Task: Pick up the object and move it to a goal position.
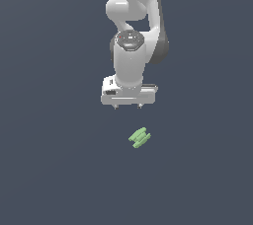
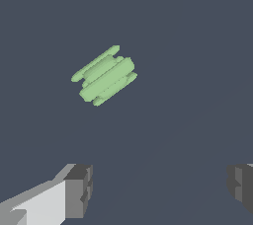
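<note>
Gripper [image 1: 128,105] jaws spread, holding nothing, hovering apart from the light-green ridged object [image 1: 140,137] lying on the dark floor [image 1: 54,169].

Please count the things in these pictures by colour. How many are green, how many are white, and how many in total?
Green: 1, the small ridged piece lying on the dark floor.
White: 1, the robot arm with its hand, open and above the piece, not touching it.
Total: 2.
</note>
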Motion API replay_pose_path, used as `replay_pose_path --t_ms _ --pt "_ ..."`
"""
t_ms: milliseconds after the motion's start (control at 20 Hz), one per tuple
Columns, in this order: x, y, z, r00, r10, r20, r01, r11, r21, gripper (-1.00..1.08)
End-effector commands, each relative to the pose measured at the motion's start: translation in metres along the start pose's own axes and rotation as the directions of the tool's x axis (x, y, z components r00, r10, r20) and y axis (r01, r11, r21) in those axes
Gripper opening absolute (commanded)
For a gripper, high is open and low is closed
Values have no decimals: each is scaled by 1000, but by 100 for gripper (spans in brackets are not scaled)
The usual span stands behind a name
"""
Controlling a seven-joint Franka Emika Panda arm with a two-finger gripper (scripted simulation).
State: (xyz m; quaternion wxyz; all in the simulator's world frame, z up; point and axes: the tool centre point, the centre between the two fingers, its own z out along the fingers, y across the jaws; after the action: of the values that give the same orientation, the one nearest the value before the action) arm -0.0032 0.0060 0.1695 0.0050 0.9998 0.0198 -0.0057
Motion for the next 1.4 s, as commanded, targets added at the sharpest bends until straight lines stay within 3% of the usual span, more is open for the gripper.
replay_pose_path --t_ms 0,800,1350 --pt "0 0 0 1000 0 0 0 1000 0 100" --pt "7 0 -2 999 38 -7 -38 999 2 100" --pt "21 -7 10 983 185 -5 -185 983 9 100"
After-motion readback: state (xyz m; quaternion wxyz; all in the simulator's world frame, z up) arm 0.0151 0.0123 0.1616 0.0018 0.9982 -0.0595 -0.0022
